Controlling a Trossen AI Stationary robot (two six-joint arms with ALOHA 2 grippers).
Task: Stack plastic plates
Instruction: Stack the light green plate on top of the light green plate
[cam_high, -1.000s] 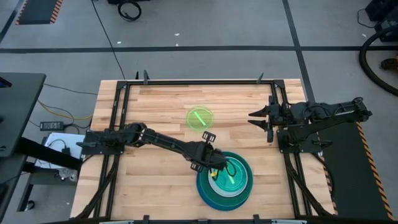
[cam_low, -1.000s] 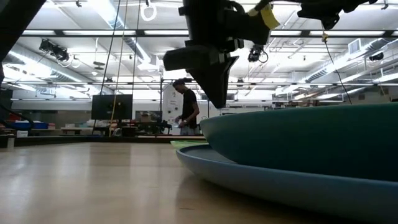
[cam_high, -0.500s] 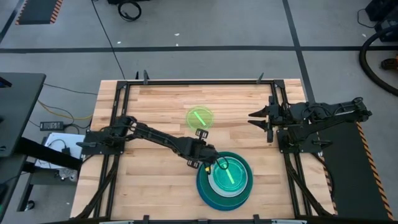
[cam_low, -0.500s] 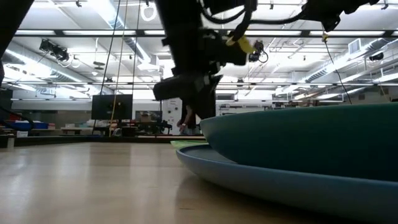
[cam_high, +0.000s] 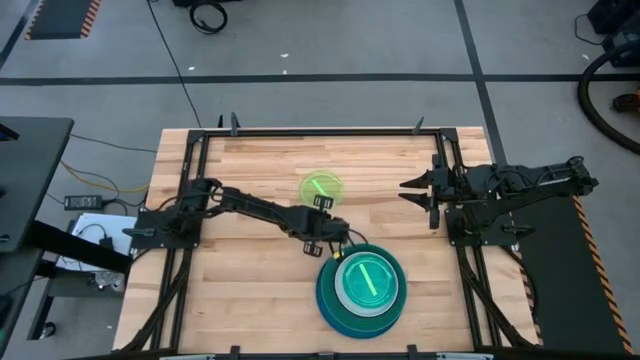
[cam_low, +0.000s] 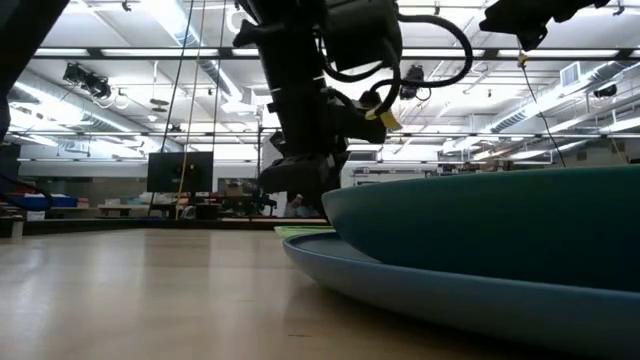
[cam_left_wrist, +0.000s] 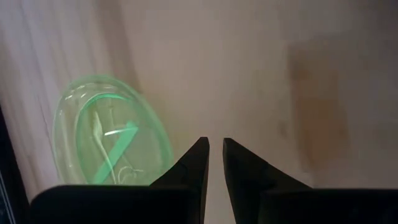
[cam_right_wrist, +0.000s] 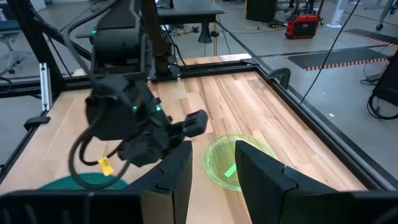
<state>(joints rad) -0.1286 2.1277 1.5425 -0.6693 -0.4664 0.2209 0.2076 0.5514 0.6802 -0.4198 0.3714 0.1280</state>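
Left tool (cam_high: 322, 222) hovers low between lime-green plate (cam_high: 321, 189) and stack (cam_high: 361, 290).

Even bright overhead lighting; ceiling strip lights (cam_low: 120, 60) glare in low view; left wrist view dim, blurred.

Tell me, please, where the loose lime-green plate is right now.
In the high view the lime-green plate lies alone on the table's middle, towards the far edge, just beyond the left gripper and up-left of the stack.

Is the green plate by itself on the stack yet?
No. The lone lime-green plate lies flat on the table, apart from the stack.
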